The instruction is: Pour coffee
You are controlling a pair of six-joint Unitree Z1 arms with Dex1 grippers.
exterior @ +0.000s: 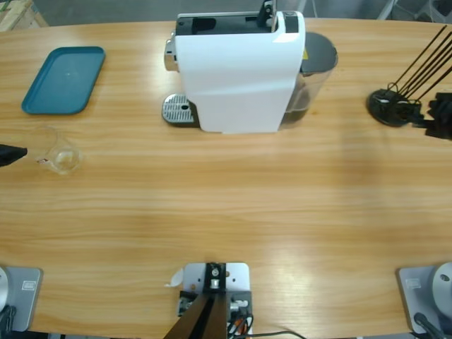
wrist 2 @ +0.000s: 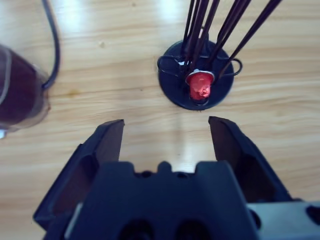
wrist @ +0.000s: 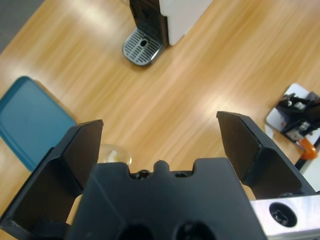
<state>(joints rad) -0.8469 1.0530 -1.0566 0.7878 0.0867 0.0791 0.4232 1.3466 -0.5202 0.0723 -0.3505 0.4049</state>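
Note:
A small clear glass [exterior: 61, 155] stands at the table's left end, and no coffee is in view. My left gripper [exterior: 11, 155] comes in from the left edge just beside the glass. In the left wrist view it [wrist: 160, 122] is open, with the glass [wrist: 115, 153] showing just past the inner side of the left jaw. My right gripper [wrist 2: 166, 124] is open and hovers short of a black capsule stand [wrist 2: 172, 95] that holds a red capsule [wrist 2: 200, 86]. In the high view it [exterior: 439, 117] sits at the far right edge.
A white coffee machine [exterior: 236, 70] with a metal drip tray [exterior: 178, 110] and a dark water tank [exterior: 314, 67] stands at the back middle. A teal tray [exterior: 63, 79] lies at the back left. The capsule stand [exterior: 390, 106] has long black rods.

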